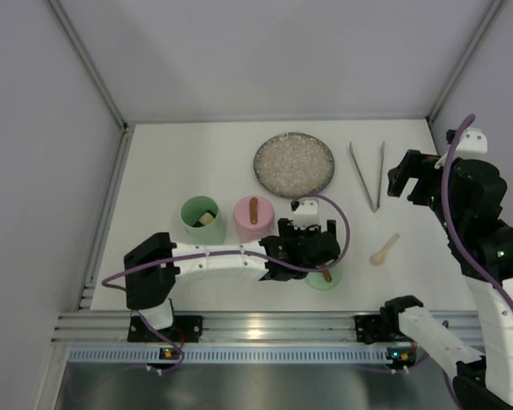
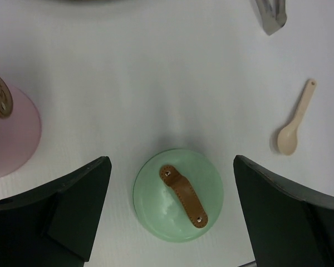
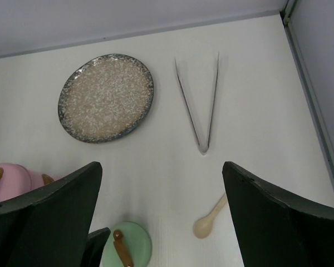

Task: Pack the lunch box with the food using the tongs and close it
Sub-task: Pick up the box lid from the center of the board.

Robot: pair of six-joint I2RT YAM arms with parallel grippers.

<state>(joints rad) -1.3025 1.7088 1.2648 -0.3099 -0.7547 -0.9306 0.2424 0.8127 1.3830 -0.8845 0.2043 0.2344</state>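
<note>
Left end effector [image 2: 171, 162]: mine, spread wide and holding nothing. Its fingers [image 2: 72, 214] stand on either side of the green lid, clear of it.
Green lid [image 2: 178, 194]: round, flat on the table [image 2: 156, 83], with a brown strap across its top (set on a slant).
Right end effector [image 3: 161, 167]: also spread and empty, up over the right side of the table, its camera looking down on the tongs.
Tongs [image 3: 203, 146]: flat on the table just right of the plate, a narrow V with the joined end toward my bases. Neither arm touches them.
Plate [image 3: 106, 97]: speckled grey, at the far middle of the table.
Spoon [image 2: 295, 119]: pale wood, on the near side of the tongs and apart from them, to the right of the green lid.
Green cup [image 1: 200, 218]: open, just left of the pink pot, with a pale bit [image 1: 207, 219] inside (I cannot tell what it is).
Pink pot [image 1: 254, 218]: lid on, with a brown strap on top. It stands between the green cup and my left end effector.
</note>
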